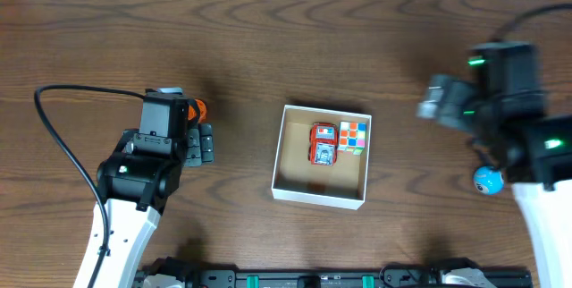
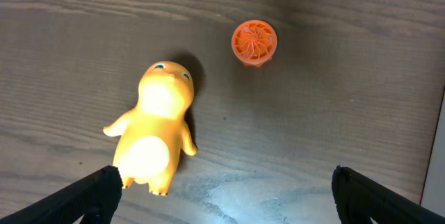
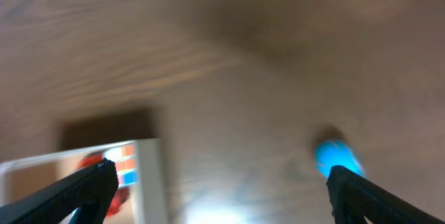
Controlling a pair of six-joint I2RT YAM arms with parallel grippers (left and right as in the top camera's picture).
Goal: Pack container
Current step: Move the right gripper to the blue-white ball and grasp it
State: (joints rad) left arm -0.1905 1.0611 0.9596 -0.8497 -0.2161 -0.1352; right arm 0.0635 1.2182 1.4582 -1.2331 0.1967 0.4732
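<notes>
The container is a shallow white-walled box with a tan inside at the table's middle. It holds a red toy car and a colour cube. My left gripper is open and empty above the table. A yellow-orange figure toy lies by its left finger, and a small orange round piece lies beyond. My right gripper is open and empty, and its view is blurred. The container's wall is at its left finger and a blue ball is near its right finger.
In the overhead view the left gripper is left of the container, with an orange toy showing beside the wrist. The right gripper is right of the container, and the blue ball lies by the right arm.
</notes>
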